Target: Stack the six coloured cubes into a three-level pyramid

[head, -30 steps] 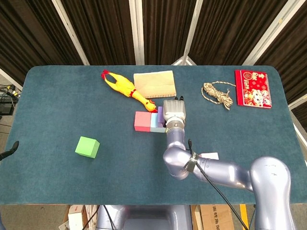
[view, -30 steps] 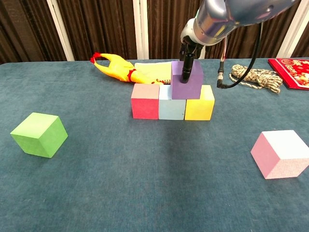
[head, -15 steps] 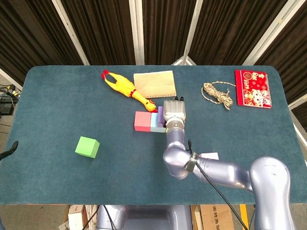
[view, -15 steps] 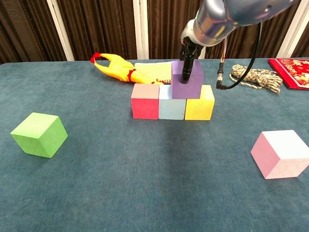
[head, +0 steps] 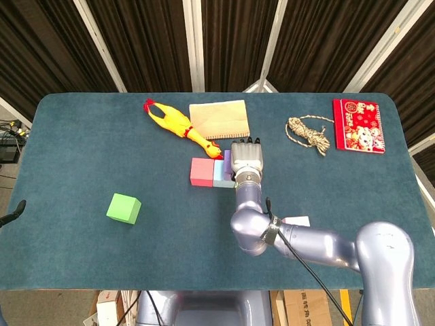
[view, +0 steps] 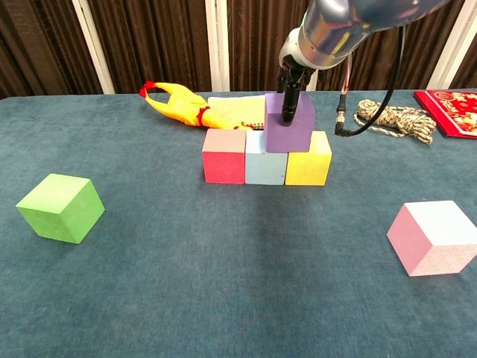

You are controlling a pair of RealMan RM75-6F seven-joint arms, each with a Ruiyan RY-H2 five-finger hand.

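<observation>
A red cube (view: 223, 156), a light-blue cube (view: 264, 158) and a yellow cube (view: 308, 159) stand in a row mid-table. On top, across the light-blue and yellow ones, sits a purple cube (view: 290, 123). My right hand (head: 247, 160) comes down on it from above and grips it, with dark fingers (view: 288, 101) over its front face. In the head view the hand hides the yellow cube and leaves only a sliver of the purple cube (head: 227, 160) showing. A green cube (view: 60, 208) lies far left and a pink cube (view: 434, 237) near right. My left hand is almost out of sight.
Behind the row lie a yellow rubber chicken (head: 175, 124) and a tan notebook (head: 218, 119). A coil of rope (head: 309, 133) and a red booklet (head: 359, 125) sit at the back right. A cable (view: 373, 82) hangs from my right arm.
My right hand has stayed in place over the purple cube. The cubes have not visibly moved.
</observation>
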